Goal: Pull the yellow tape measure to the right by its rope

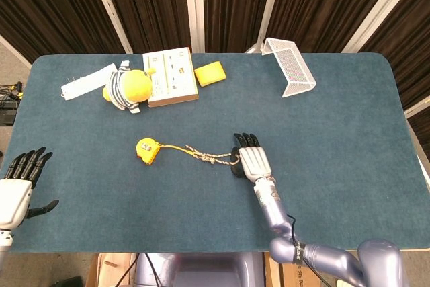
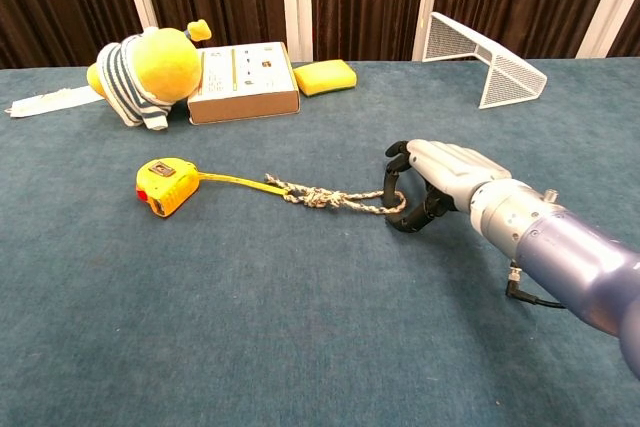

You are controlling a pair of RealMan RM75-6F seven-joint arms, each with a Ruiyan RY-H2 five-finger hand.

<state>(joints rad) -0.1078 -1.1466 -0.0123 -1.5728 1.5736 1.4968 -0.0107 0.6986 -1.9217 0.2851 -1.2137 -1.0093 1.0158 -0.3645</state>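
Tape measure [image 2: 167, 186], one, with one rope [image 2: 335, 198]; right hand [image 2: 430, 181] curled round its end; left hand [image 1: 17, 186] spread wide.

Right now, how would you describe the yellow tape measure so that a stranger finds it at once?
On the blue table, look left of centre, in front of the plush duck and the flat box. The yellow tape measure lies alone there. Only it has a knotted rope running right to the right hand.
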